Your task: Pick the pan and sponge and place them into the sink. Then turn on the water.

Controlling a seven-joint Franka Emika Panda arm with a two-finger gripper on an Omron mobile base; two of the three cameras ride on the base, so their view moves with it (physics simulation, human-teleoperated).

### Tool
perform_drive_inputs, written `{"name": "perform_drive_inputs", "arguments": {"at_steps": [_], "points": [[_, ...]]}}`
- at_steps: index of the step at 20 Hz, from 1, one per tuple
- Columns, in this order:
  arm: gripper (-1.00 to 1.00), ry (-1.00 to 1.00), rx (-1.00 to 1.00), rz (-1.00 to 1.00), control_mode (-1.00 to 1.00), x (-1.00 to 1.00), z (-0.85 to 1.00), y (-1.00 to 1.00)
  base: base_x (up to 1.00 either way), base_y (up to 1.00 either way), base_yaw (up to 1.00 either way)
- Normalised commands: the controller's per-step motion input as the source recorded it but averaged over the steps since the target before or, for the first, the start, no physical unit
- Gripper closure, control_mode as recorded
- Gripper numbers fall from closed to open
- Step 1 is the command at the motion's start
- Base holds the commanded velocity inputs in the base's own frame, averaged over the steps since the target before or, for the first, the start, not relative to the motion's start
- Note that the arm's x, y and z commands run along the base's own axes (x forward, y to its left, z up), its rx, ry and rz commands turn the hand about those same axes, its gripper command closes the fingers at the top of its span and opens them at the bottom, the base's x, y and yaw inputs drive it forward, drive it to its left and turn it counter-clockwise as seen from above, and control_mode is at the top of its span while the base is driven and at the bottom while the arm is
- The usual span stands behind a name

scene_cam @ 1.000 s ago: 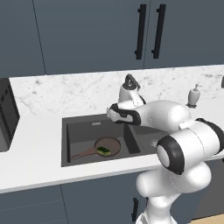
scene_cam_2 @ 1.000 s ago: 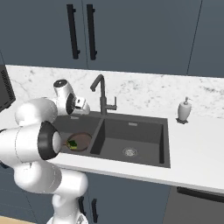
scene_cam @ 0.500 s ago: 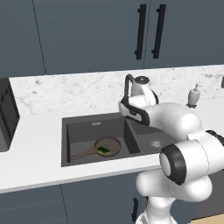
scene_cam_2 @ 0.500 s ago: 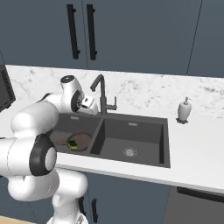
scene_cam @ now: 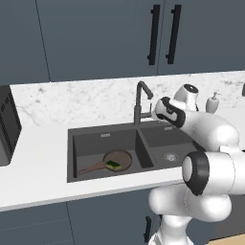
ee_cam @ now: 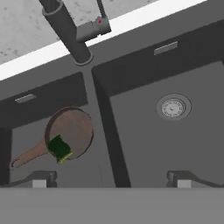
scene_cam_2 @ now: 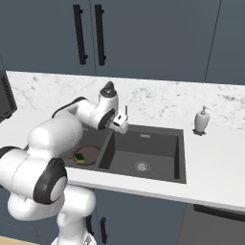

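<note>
Pan (scene_cam: 116, 160) and sponge (scene_cam: 113, 165) already sit in the left basin of the sink (scene_cam: 86, 143) in the left base view, the sponge resting on the pan's near side and the handle running toward the basin's front left corner. We see the faucet (scene_cam: 140, 103) rising at the sink's back edge over the divider, with the gripper (scene_cam: 158, 111) just to its right at about spout height. No water runs yet.

From the right base view, we find the gripper (scene_cam_2: 122, 125) hanging over the divider of the sink (scene_cam_2: 179, 158), the sponge (scene_cam_2: 79, 157) and a slice of the pan (scene_cam_2: 91, 153) showing past the arm in the far basin.

Through the hand view, we look down on the pan (ee_cam: 72, 131) with the sponge (ee_cam: 59, 148) on it, and the faucet (ee_cam: 70, 37) at the top with its small lever (ee_cam: 98, 24) pointing along the back edge. Both fingers (ee_cam: 39, 180) stand wide apart and hold nothing. We judge that the lever lies ahead of the fingers, toward the back edge, so the hand must travel that way.
</note>
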Motion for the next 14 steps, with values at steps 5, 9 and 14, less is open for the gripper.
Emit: {"name": "perform_drive_inputs", "arguments": {"at_steps": [5,9,14], "points": [[-1.0,-0.01,0.26,0.0,-1.0,0.0,0.0,-0.7,0.0,0.0,0.0],[-1.0,-0.01,0.18,0.0,-1.0,0.0,0.0,-0.24,0.0,0.0,0.0],[-1.0,0.0,0.01,0.0,-1.0,0.0,0.0,0.0,0.0,0.0,0.0]]}}
